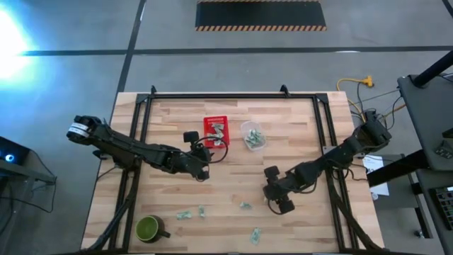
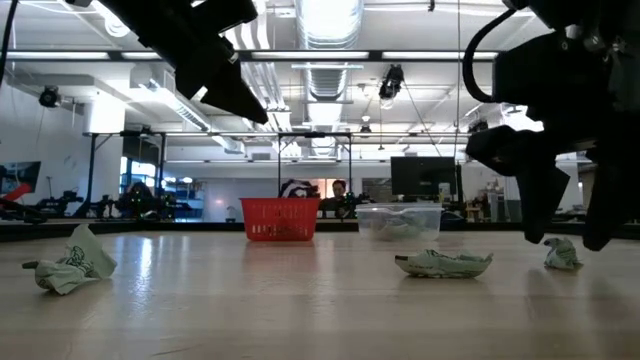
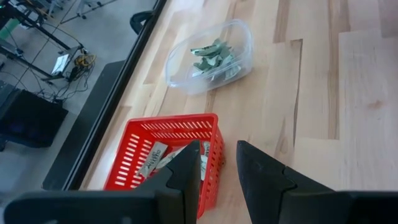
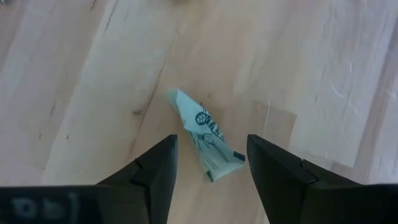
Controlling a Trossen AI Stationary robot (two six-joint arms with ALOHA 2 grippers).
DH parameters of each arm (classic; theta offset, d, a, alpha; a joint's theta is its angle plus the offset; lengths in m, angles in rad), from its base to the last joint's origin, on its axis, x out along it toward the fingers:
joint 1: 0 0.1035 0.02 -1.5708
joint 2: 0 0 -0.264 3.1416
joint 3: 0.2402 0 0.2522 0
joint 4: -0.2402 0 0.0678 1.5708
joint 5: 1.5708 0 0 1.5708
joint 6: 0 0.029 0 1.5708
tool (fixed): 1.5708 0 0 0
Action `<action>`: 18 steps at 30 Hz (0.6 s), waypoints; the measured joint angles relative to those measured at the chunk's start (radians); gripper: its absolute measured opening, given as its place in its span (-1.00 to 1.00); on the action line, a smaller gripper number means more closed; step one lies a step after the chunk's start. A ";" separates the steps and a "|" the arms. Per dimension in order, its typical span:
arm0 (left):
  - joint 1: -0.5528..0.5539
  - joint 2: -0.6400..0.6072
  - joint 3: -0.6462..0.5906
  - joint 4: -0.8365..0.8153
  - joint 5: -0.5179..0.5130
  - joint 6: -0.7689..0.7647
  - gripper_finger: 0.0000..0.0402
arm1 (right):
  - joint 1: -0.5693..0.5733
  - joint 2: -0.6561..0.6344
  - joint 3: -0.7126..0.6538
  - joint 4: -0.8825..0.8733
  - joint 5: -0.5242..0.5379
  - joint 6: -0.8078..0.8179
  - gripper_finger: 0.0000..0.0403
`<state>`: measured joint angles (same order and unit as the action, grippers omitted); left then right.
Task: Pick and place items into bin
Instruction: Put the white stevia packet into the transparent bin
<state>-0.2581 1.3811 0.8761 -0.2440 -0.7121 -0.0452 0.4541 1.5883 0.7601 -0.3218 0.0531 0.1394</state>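
Observation:
A small pale green-and-white crumpled item [image 4: 205,138] lies on the wooden table between the two fingers of my right gripper [image 4: 211,167], which is open and points steeply down over it. The fingers stand on either side of it without touching it. In the low view the same item [image 2: 562,252] sits on the table under my right gripper [image 2: 566,215]. More items lie loose near the front edge [image 1: 185,214] [image 1: 245,206] [image 1: 255,235]. The red basket [image 1: 216,131] stands at mid-table and has pieces in it. My left gripper [image 3: 219,167] hovers open beside the basket and holds nothing.
A clear plastic tub [image 1: 253,136] with several items in it stands to the right of the basket. A green mug [image 1: 148,228] sits at the front left corner. Black frame rails [image 1: 233,96] run along the table's far edge and sides.

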 joint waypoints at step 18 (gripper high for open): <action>0.000 0.000 0.000 0.000 0.000 0.000 -0.57 | 0.000 0.000 -0.064 0.085 0.027 0.045 -0.42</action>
<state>-0.2577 1.3811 0.8757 -0.2440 -0.7120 -0.0448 0.4541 1.5879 0.6964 -0.2368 0.0798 0.1844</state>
